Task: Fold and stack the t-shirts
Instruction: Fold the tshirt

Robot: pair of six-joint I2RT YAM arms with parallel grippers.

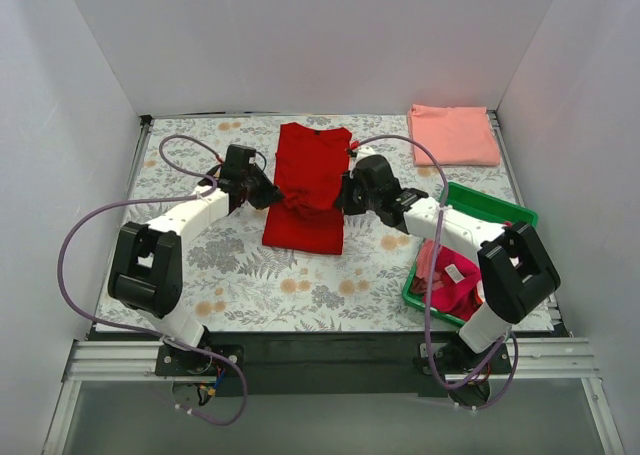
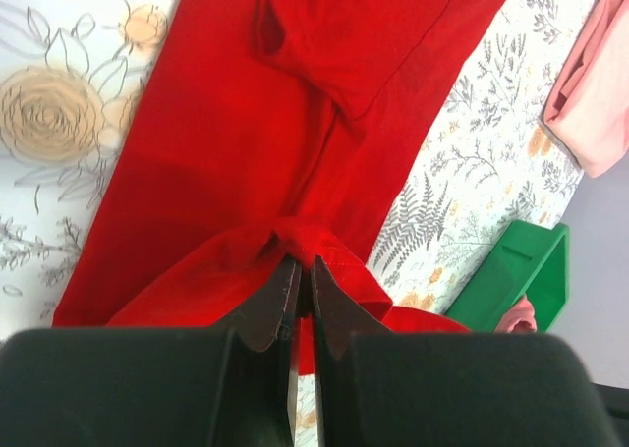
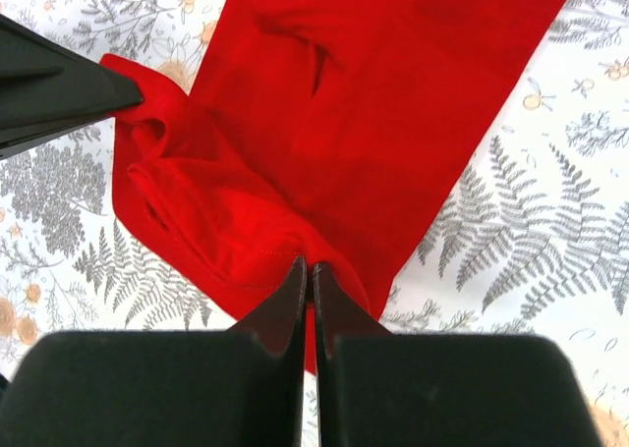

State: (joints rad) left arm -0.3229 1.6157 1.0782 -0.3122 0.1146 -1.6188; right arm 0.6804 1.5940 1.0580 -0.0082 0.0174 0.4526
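Floral cover (image 1: 250,285): one red t-shirt (image 1: 312,170) (left tool (image 2: 298,266), right tool (image 3: 309,268) clamped on it)

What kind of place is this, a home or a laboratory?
Probably a robot laboratory cell, not a home: plain white panels wall in the table, the left arm and right arm are bolted to a metal frame, and a green bin holds t-shirts.

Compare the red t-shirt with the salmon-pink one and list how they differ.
The red t-shirt is a long strip, its middle bunched up; the salmon-pink t-shirt is a flat, folded rectangle. The left fingers and right fingers pinch the red t-shirt; nothing touches the salmon-pink t-shirt. The red t-shirt lies mid-table, the salmon-pink t-shirt at the far right corner. Both rest on the floral cover.
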